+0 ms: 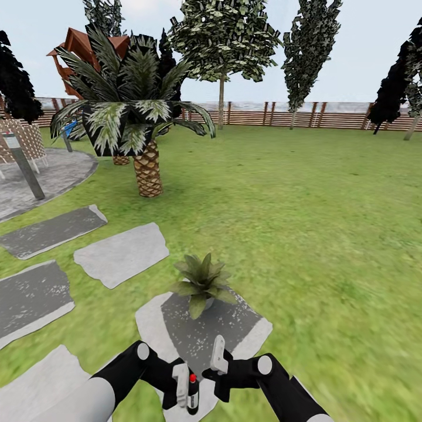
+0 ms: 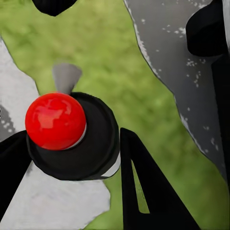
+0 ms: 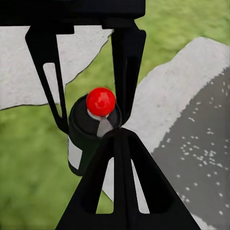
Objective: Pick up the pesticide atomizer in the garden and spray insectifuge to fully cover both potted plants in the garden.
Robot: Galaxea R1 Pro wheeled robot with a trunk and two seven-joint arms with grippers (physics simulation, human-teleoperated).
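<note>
Pesticide atomizer (image 1: 192, 392) clamped upright in left gripper (image 1: 186, 391); right gripper (image 3: 115, 127) looks pinched near red tip; bump could tilt spray off potted plant (image 1: 202, 281).

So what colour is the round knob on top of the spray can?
Bright red knob on the black spray can; clearest in the left wrist view.

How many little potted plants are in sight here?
1: a potted plant on the stepping stone just ahead of the robot. A second may be out of view.
</note>
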